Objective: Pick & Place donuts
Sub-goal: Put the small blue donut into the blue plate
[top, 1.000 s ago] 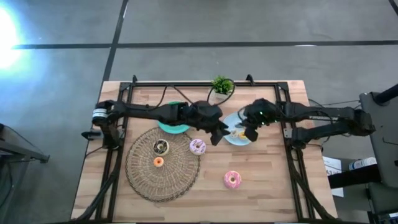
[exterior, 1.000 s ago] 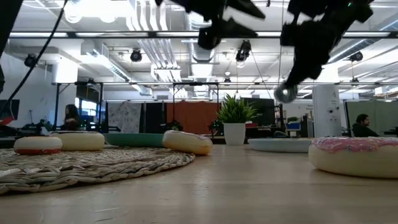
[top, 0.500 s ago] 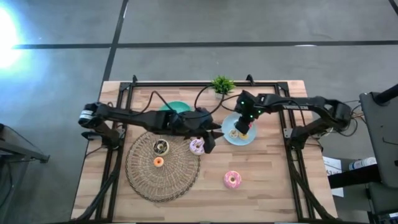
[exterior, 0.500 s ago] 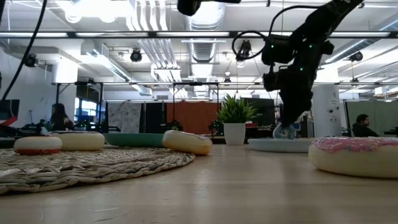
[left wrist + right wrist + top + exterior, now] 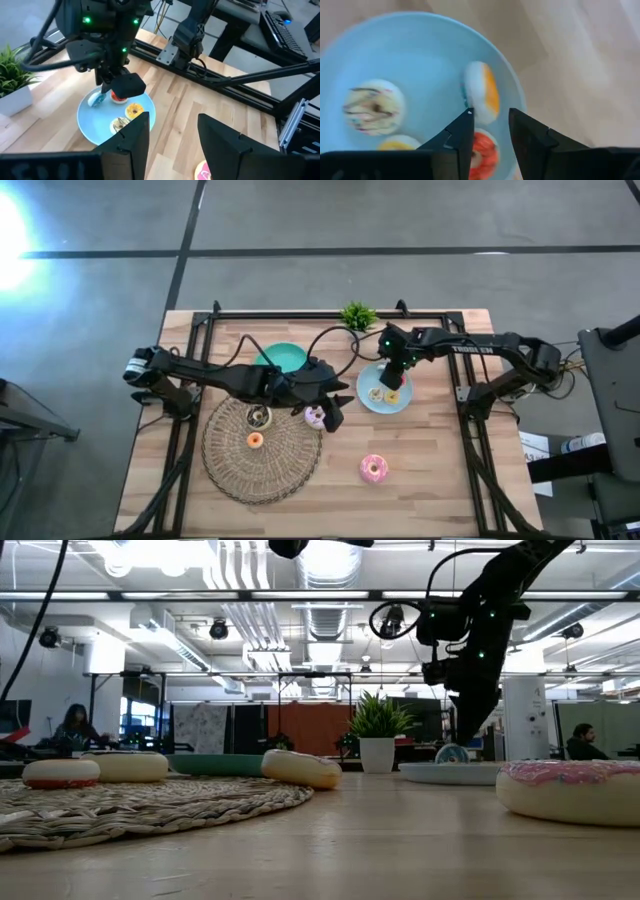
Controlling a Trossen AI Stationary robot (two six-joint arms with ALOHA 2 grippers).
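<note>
Right gripper hangs low over the light-blue plate, its fingers parted with nothing pinched between them, and the tiny donuts sit just below. Left gripper hovers beside the sprinkled donut, fingers partly open and empty in its wrist view.

Biggest thing on the table is the woven mat, carrying a dark brown donut and a small orange donut. Then the teal plate at the back, and the bright pink donut alone on bare wood toward the front.

On to the small stuff: on the blue plate a speckled one, a red one, and a white-and-orange piece that seems to be tipped on edge, though the blur makes that uncertain.

These look light and probably firm, toy-like, with smooth glaze that could slip. Best hold, I'd judge, is across the ring's outer rim, fingers straddling the body squarely.
</note>
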